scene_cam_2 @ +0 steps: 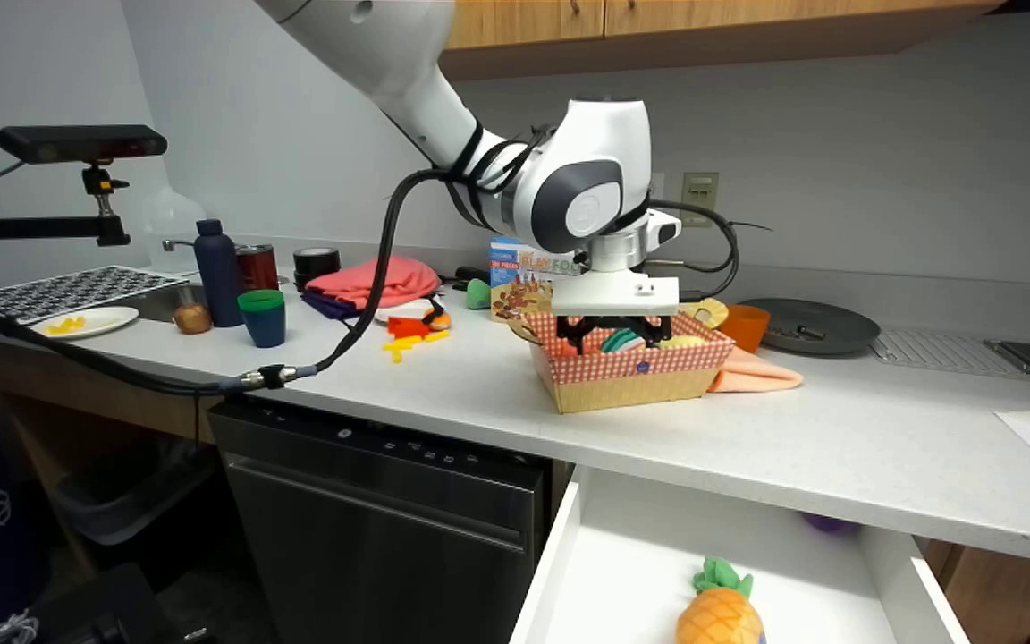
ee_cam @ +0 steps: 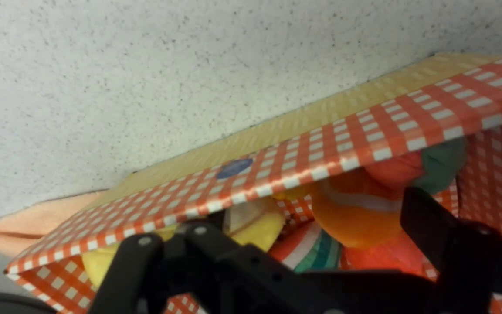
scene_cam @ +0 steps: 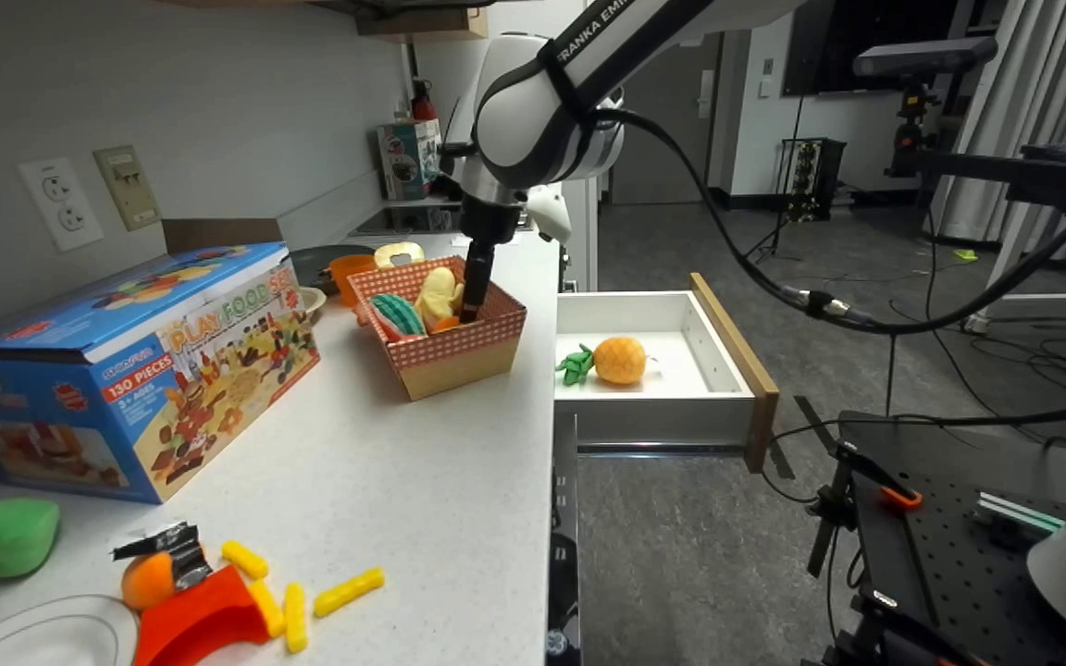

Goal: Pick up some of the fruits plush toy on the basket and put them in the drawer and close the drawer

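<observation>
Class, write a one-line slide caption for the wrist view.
Open gripper over plush fruit in a red-and-white checked basket on a speckled countertop.

Red-checked basket point(scene_cam: 459, 365): upright, plush fruits point(scene_cam: 397, 314) inside | drawer point(scene_cam: 663, 421): open, plush pineapple point(scene_cam: 620, 361) lying within

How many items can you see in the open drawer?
2: the pineapple plush, lying on its side in the drawer, and a purple thing farther back, partly hidden by the edge of the counter. More may be out of sight under it.
</observation>
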